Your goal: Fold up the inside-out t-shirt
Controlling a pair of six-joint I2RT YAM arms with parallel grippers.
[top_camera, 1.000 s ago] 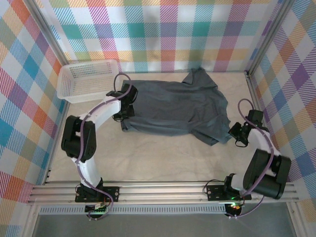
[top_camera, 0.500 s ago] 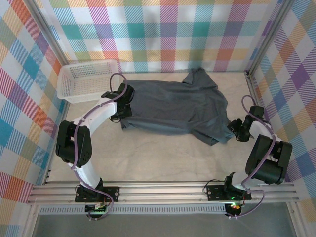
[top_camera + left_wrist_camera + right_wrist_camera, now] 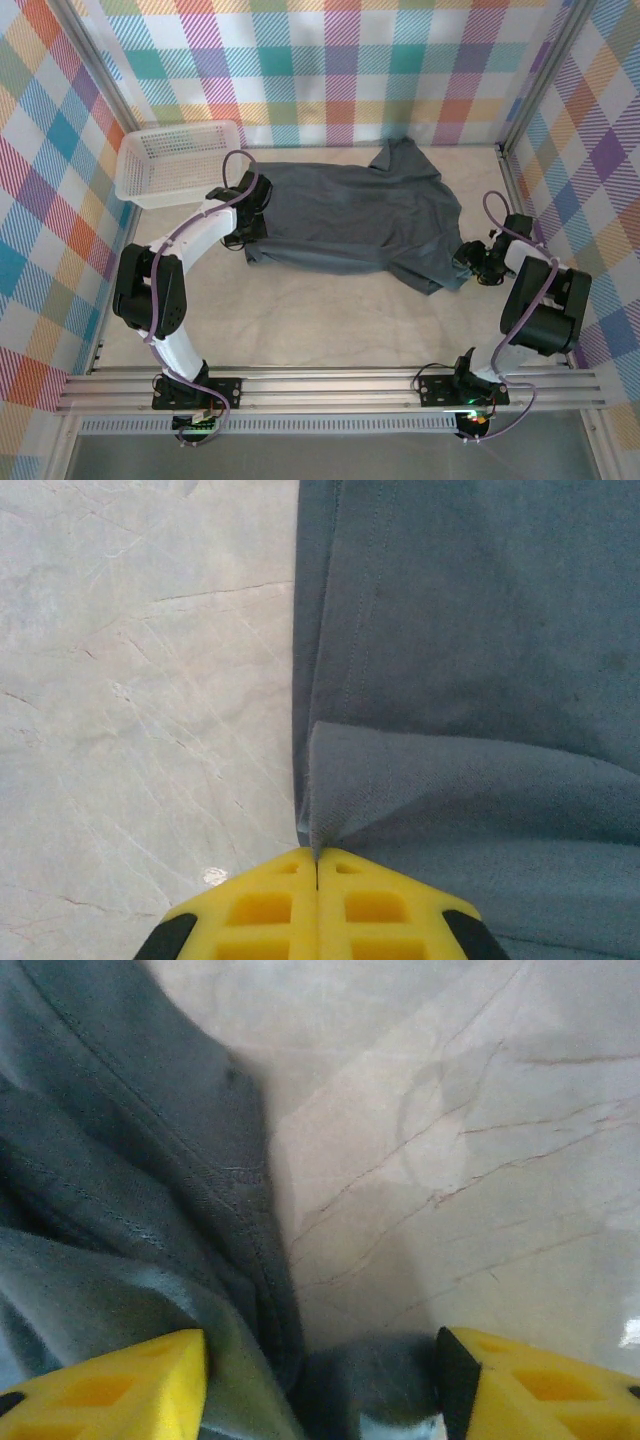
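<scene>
The inside-out t-shirt (image 3: 350, 215) lies spread across the far half of the table, dark slate blue-grey, with a bunched fold at its right near corner (image 3: 435, 275). My left gripper (image 3: 246, 228) sits at the shirt's left edge. Its yellow jaws (image 3: 317, 858) are shut on a pinched ridge of the cloth (image 3: 450, 780). My right gripper (image 3: 468, 262) is at the shirt's right corner. It stands open (image 3: 320, 1370), with loose seamed cloth (image 3: 150, 1190) lying between and beside its fingers, which do not clamp it.
A white lattice basket (image 3: 175, 160) stands at the far left, just behind the left arm. Plaid walls close in the left, back and right sides. A metal rail (image 3: 330, 385) runs along the near edge. Bare beige tabletop (image 3: 320, 320) lies in front of the shirt.
My right gripper has opened and let go of the shirt's right corner, and it has come down a little. The left gripper stays shut on the left edge, hardly moved.
</scene>
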